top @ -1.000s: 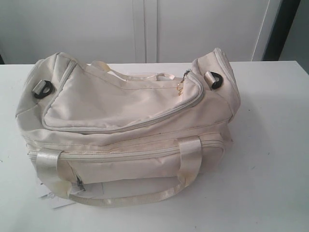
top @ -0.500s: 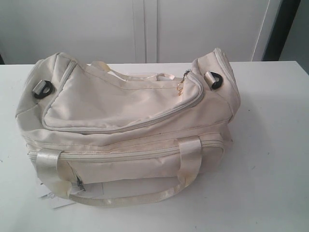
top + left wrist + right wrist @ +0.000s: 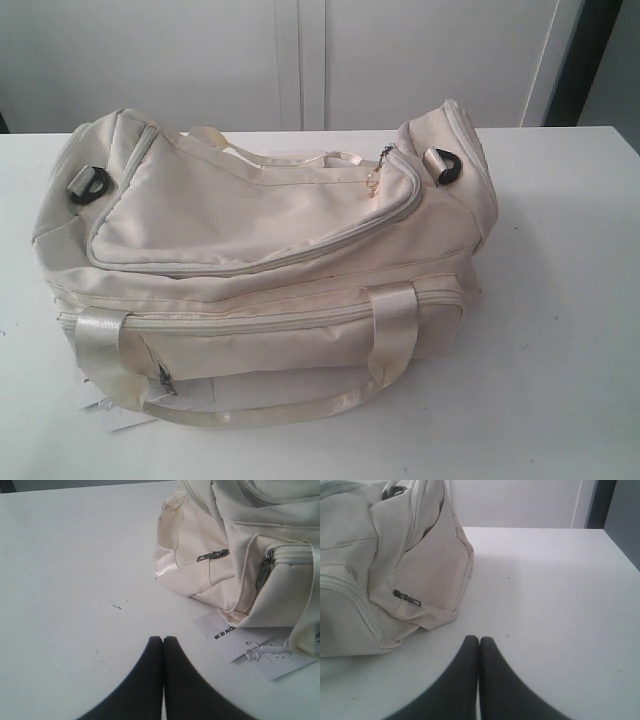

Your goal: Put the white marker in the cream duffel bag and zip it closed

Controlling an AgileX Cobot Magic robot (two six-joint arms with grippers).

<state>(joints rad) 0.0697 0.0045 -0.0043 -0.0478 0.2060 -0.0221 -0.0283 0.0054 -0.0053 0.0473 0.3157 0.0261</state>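
The cream duffel bag (image 3: 260,260) lies on the white table (image 3: 560,300), its curved top zipper (image 3: 250,262) shut and the gold charm (image 3: 374,184) at the right end. Black D-rings (image 3: 88,185) show at both ends. A white paper tag (image 3: 250,647) lies beside the bag (image 3: 240,545). The white marker is out of view. My left gripper (image 3: 163,639) is shut with nothing in it, over bare table near the tag. My right gripper (image 3: 479,639) is shut and empty beside the bag's end (image 3: 385,565). Neither gripper shows in the exterior view.
Shiny strap handles (image 3: 390,340) drape over the bag's front. Small side zipper pulls (image 3: 213,555) (image 3: 406,598) hang on the bag's ends. A pale wall with cabinet doors (image 3: 300,60) stands behind the table. A dark strip (image 3: 590,60) runs at the back right.
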